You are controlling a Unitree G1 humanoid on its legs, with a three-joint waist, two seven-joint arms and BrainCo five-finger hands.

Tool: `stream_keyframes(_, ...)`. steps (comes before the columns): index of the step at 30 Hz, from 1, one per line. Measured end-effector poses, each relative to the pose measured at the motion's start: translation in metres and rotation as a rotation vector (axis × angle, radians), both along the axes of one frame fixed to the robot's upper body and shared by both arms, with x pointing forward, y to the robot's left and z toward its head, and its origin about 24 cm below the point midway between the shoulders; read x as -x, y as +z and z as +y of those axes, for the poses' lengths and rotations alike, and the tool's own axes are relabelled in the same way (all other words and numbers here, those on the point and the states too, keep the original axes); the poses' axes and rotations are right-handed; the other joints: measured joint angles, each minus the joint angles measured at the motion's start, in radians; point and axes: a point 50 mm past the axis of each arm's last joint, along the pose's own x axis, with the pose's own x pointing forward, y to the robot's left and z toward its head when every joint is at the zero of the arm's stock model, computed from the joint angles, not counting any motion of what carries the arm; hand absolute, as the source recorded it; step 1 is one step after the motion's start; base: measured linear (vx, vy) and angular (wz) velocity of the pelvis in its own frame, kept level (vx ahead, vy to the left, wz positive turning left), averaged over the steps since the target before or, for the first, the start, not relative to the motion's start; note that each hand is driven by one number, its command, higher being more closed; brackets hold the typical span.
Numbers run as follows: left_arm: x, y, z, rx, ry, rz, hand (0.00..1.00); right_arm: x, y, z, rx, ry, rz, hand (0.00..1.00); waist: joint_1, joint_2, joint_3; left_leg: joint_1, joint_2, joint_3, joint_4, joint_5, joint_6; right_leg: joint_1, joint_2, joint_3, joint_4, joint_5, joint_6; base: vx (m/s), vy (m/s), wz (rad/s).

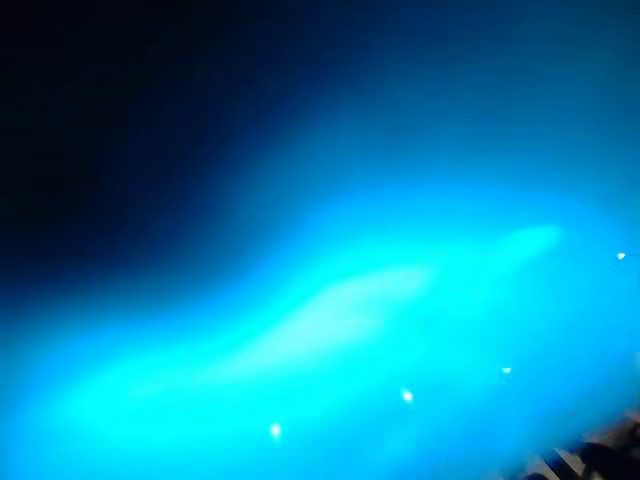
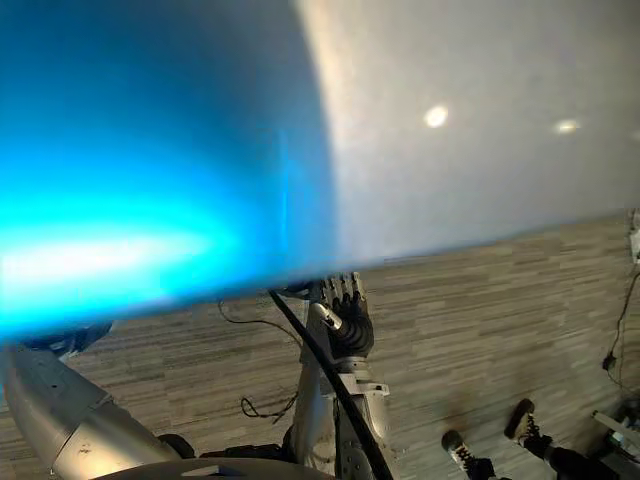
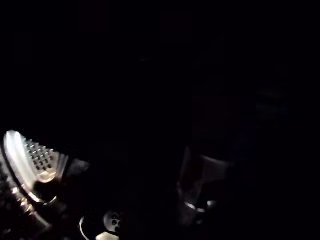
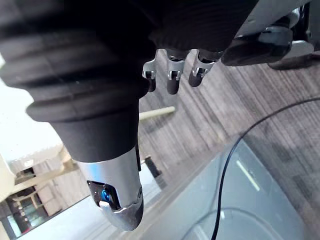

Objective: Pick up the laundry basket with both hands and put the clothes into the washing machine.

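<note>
The washing machine [image 1: 330,300], as I judge the blue-lit surface close to the head, covers the upper part of the right eye view. At centre the right hand [image 2: 345,312] points up, its fingers [image 4: 172,80] loosely extended and gripping nothing, their tips at the surface's lower edge. The left hand [image 2: 72,338] goes under it at lower left, and I cannot tell how its fingers stand. To tip the basket well, seat the right hand firmly first, then raise both sides evenly and slowly. A person's shoes [image 2: 465,448] stand on the floor [image 2: 480,330] at lower right, so avoid swinging wide.

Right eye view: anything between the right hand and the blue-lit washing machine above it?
Nothing visible does. The right hand shows below the lower edge of the blue-lit washing machine, which is close against the camera; whether they touch is hidden.
</note>
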Motion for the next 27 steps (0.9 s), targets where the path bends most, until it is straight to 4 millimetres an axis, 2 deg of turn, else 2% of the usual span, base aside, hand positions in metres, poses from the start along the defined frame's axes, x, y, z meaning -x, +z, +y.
stream_keyframes(1,-0.001,-0.002,-0.001,0.019,-0.026,0.003,0.0,0.001,-0.001,0.0,0.0,0.001,0.005,0.0,0.002,-0.003,0.008,0.015,-0.002,0.006,-0.012,0.005,-0.001,0.016,0.004,-0.005,-0.015,0.005,0.001,0.05,-0.086,0.11)
stream_keyframes(2,-0.004,-0.013,-0.002,0.06,-0.078,0.025,0.0,0.001,-0.002,0.0,0.0,0.003,0.014,0.0,0.006,-0.004,0.014,0.041,-0.006,0.017,-0.039,0.016,-0.003,0.048,0.009,-0.025,-0.049,0.017,-0.003,0.03,-0.065,0.09)
stream_keyframes(6,-0.002,-0.067,-0.011,0.076,-0.211,0.096,0.0,0.003,-0.003,-0.002,0.023,-0.009,0.025,0.0,0.007,-0.004,0.014,0.1,-0.03,0.03,-0.119,0.051,-0.011,0.135,0.028,-0.078,-0.144,0.048,-0.002,0.02,-0.069,0.08)
stream_keyframes(8,0.002,-0.119,-0.017,0.175,-0.352,0.185,0.0,0.003,-0.003,-0.004,0.021,-0.028,0.025,0.0,0.025,-0.004,0.013,0.134,-0.042,0.05,-0.163,0.07,-0.018,0.165,0.045,-0.087,-0.194,0.061,0.003,-0.01,-0.101,0.05)
stream_keyframes(9,0.002,-0.134,-0.015,0.24,-0.381,0.211,0.0,0.002,-0.003,-0.004,0.021,-0.023,0.028,0.0,0.029,-0.004,0.013,0.142,-0.044,0.056,-0.17,0.073,-0.02,0.169,0.047,-0.088,-0.201,0.063,0.003,-0.02,-0.109,0.04)
stream_keyframes(11,0.004,-0.195,-0.007,0.542,-0.437,0.292,0.0,0.002,-0.003,-0.003,0.043,-0.014,0.032,0.0,0.039,-0.004,0.013,0.159,-0.052,0.07,-0.201,0.091,-0.023,0.185,0.059,-0.099,-0.234,0.078,-0.005,-0.03,-0.113,0.01)
stream_keyframes(14,0.011,-0.24,-0.01,0.765,-0.469,0.322,0.0,0.002,-0.001,-0.003,0.089,-0.012,0.027,0.0,0.044,-0.002,0.012,0.167,-0.062,0.067,-0.245,0.119,-0.026,0.21,0.077,-0.117,-0.281,0.092,-0.006,-0.04,-0.124,0.07)
stream_keyframes(17,0.019,-0.26,-0.019,0.833,-0.519,0.326,0.0,0.002,0.004,-0.004,0.111,-0.011,0.003,0.0,0.049,0.004,0.009,0.175,-0.069,0.066,-0.277,0.139,-0.025,0.231,0.092,-0.132,-0.316,0.106,-0.009,-0.04,-0.1,0.05)
stream_keyframes(19,0.026,-0.261,-0.02,0.868,-0.552,0.294,0.0,0.002,0.003,-0.006,0.129,-0.006,0.003,0.0,0.052,0.005,0.002,0.177,-0.07,0.066,-0.288,0.147,-0.024,0.236,0.097,-0.137,-0.328,0.109,-0.01,-0.04,-0.087,0.02)
stream_keyframes(23,0.042,-0.262,-0.023,0.98,-0.702,0.196,0.0,0.003,-0.001,-0.011,0.157,-0.016,0.03,0.0,0.07,0.027,-0.017,0.176,-0.07,0.064,-0.296,0.156,-0.025,0.238,0.103,-0.142,-0.335,0.116,-0.016,-0.02,-0.074,0.0)
stream_keyframes(25,0.049,-0.267,-0.02,1.042,-0.756,0.17,0.0,0.004,-0.007,-0.013,0.167,-0.018,0.052,0.0,0.074,0.039,-0.036,0.175,-0.068,0.061,-0.297,0.158,-0.026,0.242,0.108,-0.144,-0.339,0.116,-0.017,-0.01,-0.077,-0.01)
stream_keyframes(27,0.057,-0.278,-0.015,1.11,-0.797,0.17,0.0,0.006,-0.012,-0.017,0.194,-0.01,0.075,0.0,0.075,0.062,-0.061,0.176,-0.066,0.054,-0.298,0.159,-0.026,0.252,0.112,-0.149,-0.345,0.117,-0.016,0.0,-0.066,0.01)
